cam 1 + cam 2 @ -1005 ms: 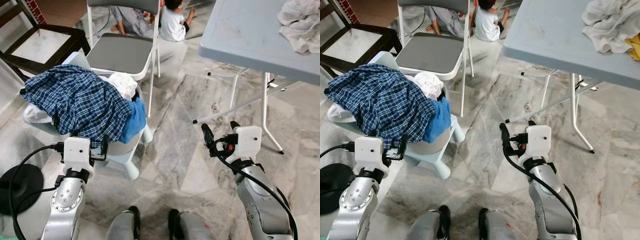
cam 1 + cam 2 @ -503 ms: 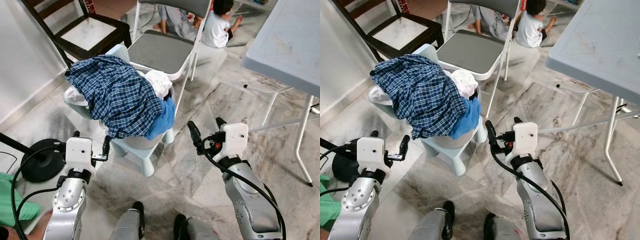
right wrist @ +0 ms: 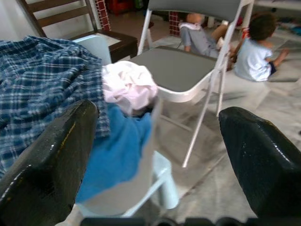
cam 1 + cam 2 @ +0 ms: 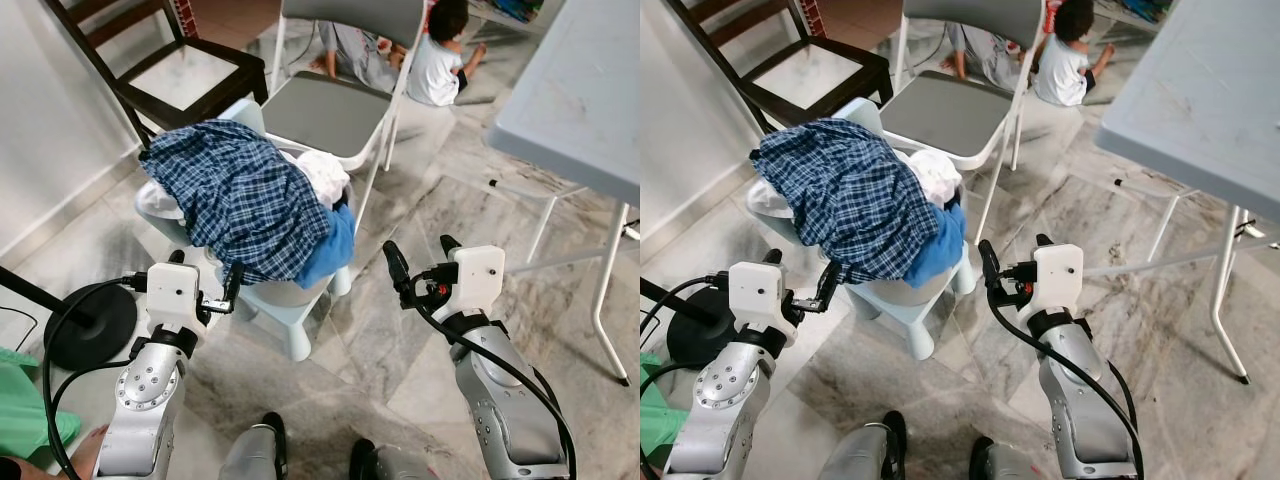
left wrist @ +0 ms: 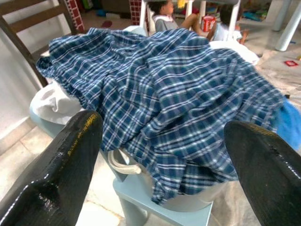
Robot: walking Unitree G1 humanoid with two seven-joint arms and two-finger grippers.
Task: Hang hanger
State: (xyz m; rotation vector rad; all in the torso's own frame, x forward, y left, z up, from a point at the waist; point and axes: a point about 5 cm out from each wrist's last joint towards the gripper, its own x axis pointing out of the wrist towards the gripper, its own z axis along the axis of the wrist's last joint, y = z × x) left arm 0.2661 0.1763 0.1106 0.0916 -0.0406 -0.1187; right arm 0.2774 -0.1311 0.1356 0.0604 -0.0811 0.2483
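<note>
Finding 1: I cannot make out a hanger with certainty. The likeliest place is the laundry pile ahead and to my left, where a plaid shirt (image 4: 235,195) lies over a white garment (image 4: 322,175) and a blue garment (image 4: 325,240), all heaped on a pale blue stool (image 4: 290,310).

Finding 2: In the left wrist view, a pale curved loop (image 5: 120,165) shows under the shirt's hem. I cannot tell whether it is part of a hanger or a handle of the tub beneath the clothes, so the hanger's long axis and heading cannot be judged.

Finding 3: My left gripper (image 4: 205,275) is released and empty, just short of the shirt's near hem and aimed straight at the pile. My right gripper (image 4: 420,255) is also released and empty. It hangs over bare floor beside the stool and looks towards the blue garment and the folding chair (image 4: 330,110).

Assessment: The left arm is the nearer of the 2 to the pile. The shirt probably needs lifting before any hanger shows.
</note>
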